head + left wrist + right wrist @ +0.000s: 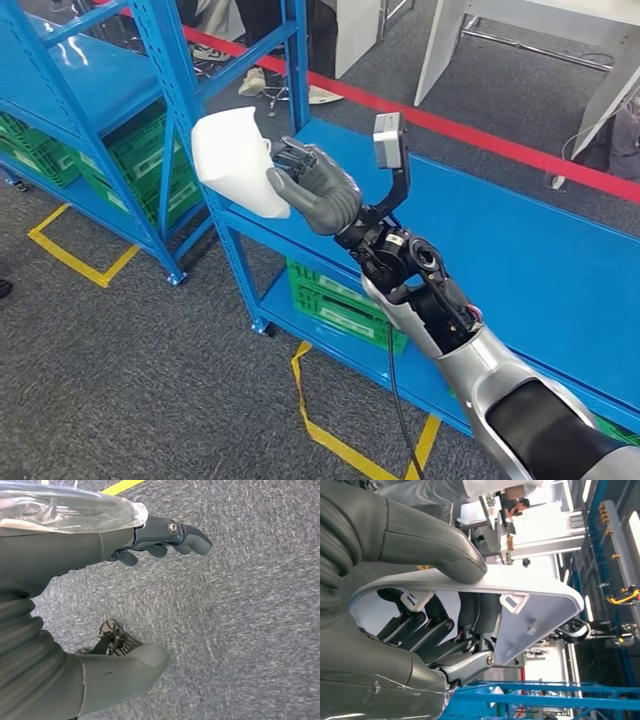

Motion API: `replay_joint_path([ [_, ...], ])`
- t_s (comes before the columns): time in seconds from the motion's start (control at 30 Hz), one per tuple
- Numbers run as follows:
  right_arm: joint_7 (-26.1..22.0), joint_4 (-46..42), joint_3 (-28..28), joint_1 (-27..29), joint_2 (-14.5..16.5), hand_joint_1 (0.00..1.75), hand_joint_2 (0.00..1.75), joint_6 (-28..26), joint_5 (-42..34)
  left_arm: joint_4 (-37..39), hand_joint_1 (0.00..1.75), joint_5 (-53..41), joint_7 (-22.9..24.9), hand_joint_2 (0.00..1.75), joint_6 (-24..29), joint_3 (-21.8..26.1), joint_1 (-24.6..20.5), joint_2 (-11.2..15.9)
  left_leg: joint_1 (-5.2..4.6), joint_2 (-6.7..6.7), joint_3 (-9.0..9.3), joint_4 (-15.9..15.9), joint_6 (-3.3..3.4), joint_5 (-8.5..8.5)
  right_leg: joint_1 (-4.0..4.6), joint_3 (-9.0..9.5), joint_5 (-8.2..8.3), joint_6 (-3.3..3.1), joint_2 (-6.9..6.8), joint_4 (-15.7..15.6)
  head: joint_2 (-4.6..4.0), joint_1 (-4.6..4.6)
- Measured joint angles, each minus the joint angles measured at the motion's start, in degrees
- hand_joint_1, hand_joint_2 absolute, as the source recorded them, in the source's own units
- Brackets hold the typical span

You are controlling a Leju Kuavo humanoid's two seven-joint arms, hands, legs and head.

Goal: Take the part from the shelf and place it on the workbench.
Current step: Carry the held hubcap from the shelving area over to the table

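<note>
A white moulded plastic part [235,160] hangs in the air in front of the blue shelf [528,260], off its left end. My right hand [321,188] grips it, thumb on the outside and fingers tucked inside. In the right wrist view the white part [531,605] is a thin curved shell with small clips, pinched between the thumb and the dark fingers [433,630]. My left hand [166,535] hangs over grey carpet with its fingers apart and nothing in it.
A second blue rack [90,90] stands at the left with green crates [143,160] on its lower level. Another green crate [332,300] sits under the near shelf. Yellow floor tape [324,430] marks the carpet; a red line [483,135] runs behind.
</note>
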Motion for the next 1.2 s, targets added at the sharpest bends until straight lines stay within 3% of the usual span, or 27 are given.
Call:
replay_joint_path([
  [0.07,-0.04,0.06,-0.08,0.58,0.0,1.75,1.75,-0.03,-0.02,0.0,0.0,0.0,0.01,1.75,0.01,0.0,-0.02,-0.09,0.06,-0.21,0.05,0.04,-0.05,-0.12,-0.33,-3.87,-1.91,0.38,0.02,6.89,0.0,0.15],
  [0.1,-0.04,0.08,-0.11,0.85,0.0,1.75,1.75,-0.05,-0.02,0.0,0.0,0.0,0.02,1.75,0.01,0.0,0.01,-0.14,0.17,-0.38,0.1,0.1,-0.19,-0.23,-0.56,-4.56,-1.26,0.58,0.01,7.45,0.0,0.19],
  [0.13,-0.04,0.1,-0.15,1.01,0.0,1.75,1.75,-0.06,-0.02,0.0,0.0,0.0,0.02,1.75,0.01,0.0,0.04,-0.2,0.34,-0.61,0.17,0.26,-0.45,-0.4,-0.85,-4.06,0.57,0.82,0.01,5.52,0.0,0.25],
  [0.2,-0.03,0.14,-0.24,1.09,0.0,1.75,1.75,-0.03,-0.07,0.0,0.0,0.0,0.02,1.75,0.04,0.0,-0.02,-0.25,0.67,-1.08,0.22,0.93,-1.31,-0.97,-1.44,-1.09,4.94,1.48,0.41,-2.0,0.0,0.38],
  [0.27,0.08,0.13,-0.27,1.17,0.05,1.75,1.75,0.06,-0.14,0.0,0.0,-0.01,0.06,1.75,0.07,0.0,-0.19,-0.24,0.72,-1.45,-0.1,1.73,-2.25,-1.41,-1.63,1.39,6.47,1.5,1.13,-7.18,0.0,0.4],
  [0.37,0.33,0.07,-0.31,1.33,0.16,1.75,1.75,0.21,-0.28,0.0,0.0,-0.01,0.12,1.75,0.16,0.0,-0.17,-0.24,1.03,-1.68,-0.4,1.72,-3.29,-1.32,-1.18,1.9,6.19,0.15,1.32,-7.85,0.0,0.2],
  [0.43,0.36,0.01,-0.33,1.26,0.26,1.75,1.75,0.38,-0.37,0.0,0.0,0.0,0.16,1.75,0.21,0.0,-0.16,-0.27,1.17,-1.12,-1.37,3.96,-3.63,-2.68,-1.11,2.15,6.37,-0.78,1.07,-8.14,0.0,-0.07],
  [0.53,0.43,-0.01,-0.31,1.3,0.33,1.75,1.75,0.63,-0.43,0.0,0.0,0.0,0.19,1.75,0.24,0.0,-0.27,-0.32,1.03,-0.38,-7.29,15.58,-3.61,-7.49,-0.75,2.31,6.37,-1.65,0.49,-8.33,0.0,-0.5],
  [0.57,0.45,0.01,-0.3,1.36,0.33,1.75,1.75,0.65,-0.44,0.0,0.0,0.0,0.19,1.75,0.26,0.0,-0.19,-0.33,1.0,-0.36,-9.13,18.79,-3.54,-8.25,-0.58,2.32,6.33,-1.77,0.32,-8.33,0.0,-0.54],
  [0.6,0.47,0.02,-0.29,1.42,0.33,1.75,1.75,0.66,-0.45,0.0,0.0,0.0,0.19,1.75,0.28,0.0,-0.09,-0.34,0.98,-0.35,-9.98,19.92,-3.4,-7.99,-0.43,2.35,6.3,-1.84,0.17,-8.33,0.0,-0.55],
  [0.63,0.46,0.03,-0.29,1.43,0.33,1.75,1.75,0.68,-0.48,0.0,0.0,0.0,0.19,1.75,0.32,0.0,-0.01,-0.36,0.94,-0.32,-9.62,18.64,-3.19,-6.72,-0.34,2.4,6.27,-1.86,0.05,-8.33,0.0,-0.53],
  [0.7,0.45,0.03,-0.29,1.4,0.38,1.75,1.75,0.71,-0.52,0.0,0.0,0.0,0.19,1.75,0.37,0.0,-0.03,-0.35,0.68,0.15,-5.91,10.76,-2.59,-2.83,-0.25,2.56,6.18,-1.76,-0.14,-8.33,0.0,-0.57],
  [0.77,0.42,0.03,-0.32,1.37,0.43,1.75,1.75,0.72,-0.55,0.0,0.0,0.0,0.19,1.75,0.38,0.0,-0.26,-0.29,0.21,0.78,-2.65,4.02,-2.18,-0.66,-0.02,2.61,5.97,-1.35,-0.27,-8.3,0.0,-0.61],
  [0.9,0.42,0.02,-0.36,1.34,0.46,1.75,1.75,0.72,-0.58,0.0,0.0,0.0,0.19,1.75,0.4,0.0,-0.32,-0.3,-0.19,0.45,-1.98,2.26,-1.38,-0.37,-0.03,2.5,5.34,-0.16,-0.62,-8.17,-0.01,-0.39],
  [0.97,0.41,0.01,-0.43,1.31,0.46,1.75,1.75,0.72,-0.58,0.0,0.0,0.0,0.19,1.75,0.4,0.0,-0.33,-0.31,-0.03,0.2,-1.82,2.0,-0.74,-0.21,-0.16,0.73,2.87,0.23,-0.4,-4.3,-0.01,-0.09],
  [1.03,0.41,0.04,-0.5,1.36,0.46,1.75,1.75,0.73,-0.59,0.0,0.0,0.0,0.19,1.75,0.4,0.0,-0.32,-0.33,-0.18,-0.05,-1.81,2.02,-0.36,-0.28,-0.17,-2.98,-0.92,0.39,-0.12,3.8,0.0,0.24],
  [1.07,0.42,0.07,-0.51,1.43,0.46,1.75,1.75,0.73,-0.59,0.0,0.0,0.0,0.19,1.75,0.4,0.0,-0.28,-0.35,-0.26,-0.2,-1.79,2.04,-0.27,-0.33,-0.15,-4.7,-2.06,0.43,-0.06,7.32,0.0,0.31],
  [1.1,0.43,0.11,-0.51,1.5,0.46,1.75,1.75,0.73,-0.6,0.0,0.0,0.0,0.2,1.75,0.4,0.0,-0.25,-0.38,-0.33,-0.4,-1.77,2.08,-0.22,-0.37,-0.13,-5.66,-2.17,0.42,-0.03,9.1,0.0,0.34],
  [1.13,0.43,0.14,-0.54,1.54,0.46,1.75,1.75,0.73,-0.6,0.0,0.0,0.0,0.2,1.75,0.4,0.0,-0.23,-0.42,-0.37,-0.64,-1.72,2.14,-0.2,-0.43,-0.12,-5.53,-1.09,0.34,-0.01,8.48,0.0,0.39],
  [1.2,0.42,0.16,-0.61,1.51,0.46,1.75,1.75,0.73,-0.61,0.0,0.0,0.0,0.21,1.75,0.4,0.0,-0.22,-0.46,-0.38,-1.13,-1.56,2.31,-0.34,-0.62,-0.12,-2.56,3.26,-0.02,0.32,1.39,0.0,0.59],
])
